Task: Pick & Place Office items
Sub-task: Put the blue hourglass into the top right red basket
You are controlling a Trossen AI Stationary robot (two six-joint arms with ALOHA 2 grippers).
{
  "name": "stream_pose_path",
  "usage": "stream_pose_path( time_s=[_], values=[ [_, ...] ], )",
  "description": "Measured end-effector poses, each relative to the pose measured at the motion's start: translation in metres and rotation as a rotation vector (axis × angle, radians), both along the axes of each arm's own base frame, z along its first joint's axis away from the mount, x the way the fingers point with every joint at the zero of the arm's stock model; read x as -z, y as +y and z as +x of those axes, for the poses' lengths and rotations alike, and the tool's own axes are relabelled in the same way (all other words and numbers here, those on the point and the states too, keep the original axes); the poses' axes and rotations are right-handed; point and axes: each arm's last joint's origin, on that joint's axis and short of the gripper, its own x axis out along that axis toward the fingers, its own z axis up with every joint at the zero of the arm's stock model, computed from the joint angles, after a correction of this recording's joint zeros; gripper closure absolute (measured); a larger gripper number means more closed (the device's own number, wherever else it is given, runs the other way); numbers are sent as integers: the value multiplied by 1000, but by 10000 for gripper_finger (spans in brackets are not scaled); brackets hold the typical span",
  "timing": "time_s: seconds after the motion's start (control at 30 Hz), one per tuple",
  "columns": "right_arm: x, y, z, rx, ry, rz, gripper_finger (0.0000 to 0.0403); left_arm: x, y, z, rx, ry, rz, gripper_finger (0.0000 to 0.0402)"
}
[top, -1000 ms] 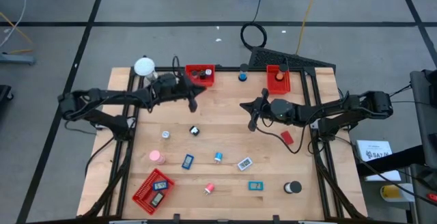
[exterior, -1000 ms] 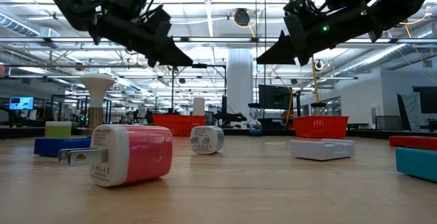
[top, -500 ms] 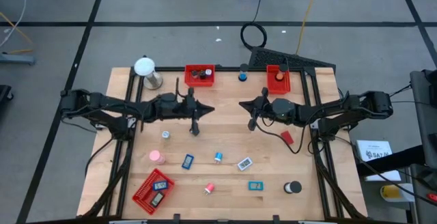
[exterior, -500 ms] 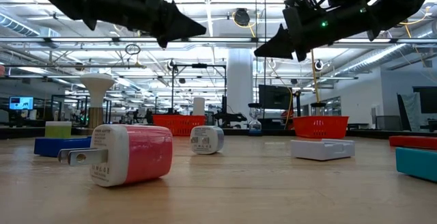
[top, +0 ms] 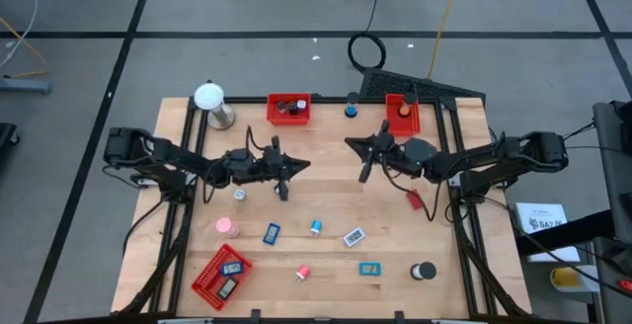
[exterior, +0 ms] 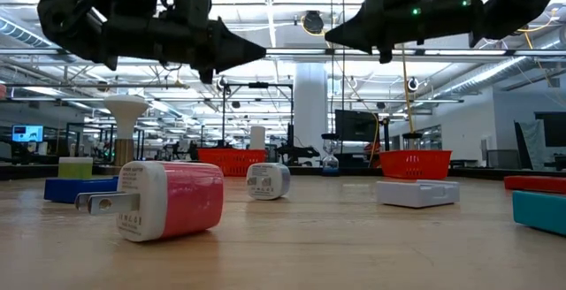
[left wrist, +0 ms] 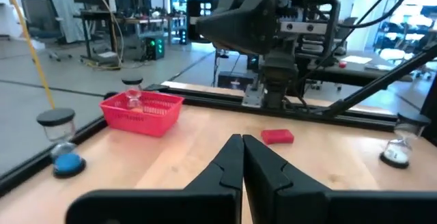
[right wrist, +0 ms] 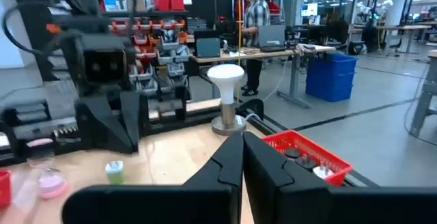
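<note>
Small office items lie scattered on the wooden table: a pink plug (top: 227,227), a blue piece (top: 272,233), a blue roll (top: 316,227), a white piece (top: 354,236) and a red flat piece (top: 415,200). My left gripper (top: 299,164) hangs shut and holding nothing above the table's middle, pointing level toward the right. My right gripper (top: 350,144) faces it from the right, also shut and holding nothing, well above the table. In the low view both grippers (exterior: 259,52) (exterior: 330,35) hang high over the pink plug (exterior: 168,199).
Red mesh trays stand at the far edge (top: 289,108) (top: 402,115) and at the near left corner (top: 221,276). A white ball on a silver stand (top: 210,102) is at the far left. A black roll (top: 424,271) and a teal piece (top: 369,269) lie near the front.
My left gripper has swung away from the far red tray toward the table's middle, going nearer and to the right while keeping its height and levelling out. My right gripper has tipped its fingers upward and risen slightly.
</note>
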Motion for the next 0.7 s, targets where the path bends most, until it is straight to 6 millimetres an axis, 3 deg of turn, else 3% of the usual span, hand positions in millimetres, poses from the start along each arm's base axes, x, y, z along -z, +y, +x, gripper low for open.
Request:
stream_pose_path(
  time_s=[0.23,0.43,0.7],
  values=[
    [3,5,1,-23,0,72,399,16,0,5,-49,52,-51,395],
    [11,6,1,-19,102,47,399,30,0,8,-78,100,-82,394],
    [20,-3,-2,115,205,28,381,24,2,8,-148,36,-27,399]
  ],
)
